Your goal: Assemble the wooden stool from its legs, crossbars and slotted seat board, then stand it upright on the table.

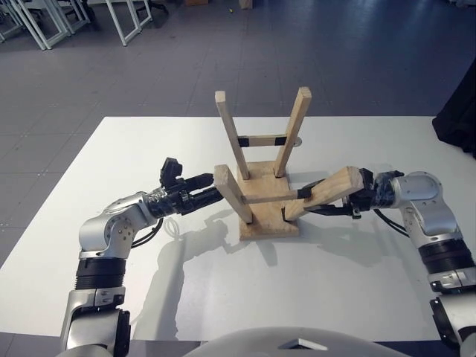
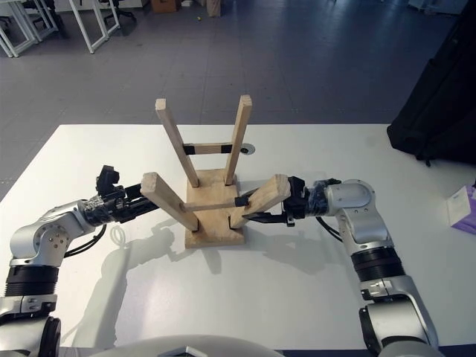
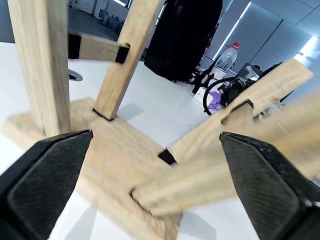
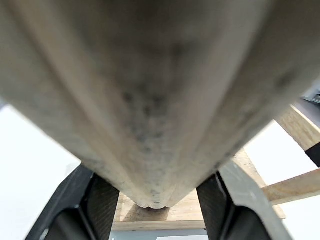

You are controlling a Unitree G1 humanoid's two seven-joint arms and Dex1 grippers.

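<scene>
One stiff, probably light leg (image 1: 320, 195) of the upturned pale wooden stool (image 1: 268, 220), mid-frame on the white surface (image 1: 149, 149), is clamped in the right tool (image 1: 343, 202), likely a sound hold; the left tool (image 1: 210, 195) gapes empty.

Your left arm is bent at the elbow, forearm pointing inward, left gripper (image 1: 214, 187) spread wide and holding nothing. Your right arm mirrors it, right gripper (image 1: 335, 202) clamped around a tilted stool leg (image 1: 320, 192).
</scene>
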